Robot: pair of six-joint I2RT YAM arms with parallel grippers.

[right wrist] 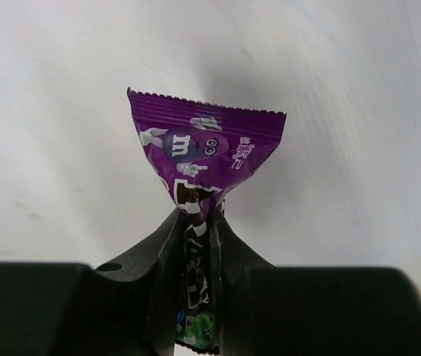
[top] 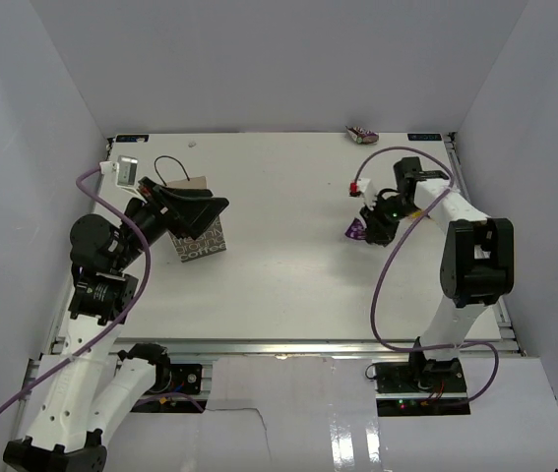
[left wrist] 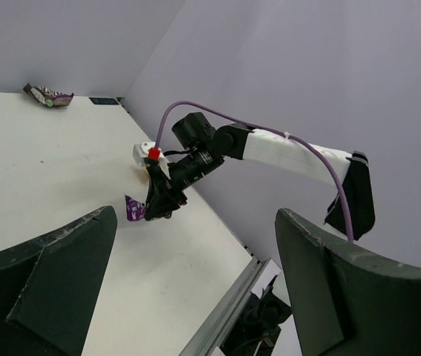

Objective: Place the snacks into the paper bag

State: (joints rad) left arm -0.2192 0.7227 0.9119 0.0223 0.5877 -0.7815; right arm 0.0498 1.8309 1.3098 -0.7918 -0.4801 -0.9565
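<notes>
Lighting was bright and even, shadows soft. Glare streaked the glossy panel (top: pixel 357 433) at lower centre of the top view.

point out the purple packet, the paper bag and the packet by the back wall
purple packet (right wrist: pixel 206 159): right wrist view, on its printed face.
paper bag (top: pixel 203 243): top view, on its lettered side.
packet by the back wall (top: pixel 362 133): top view, on its middle.

The packet (right wrist: pixel 203 159) in my black right tool (right wrist: pixel 197 224) is purple with a cartoon candy figure, the bag (top: pixel 203 241) grey-brown with pale lettering.
</notes>
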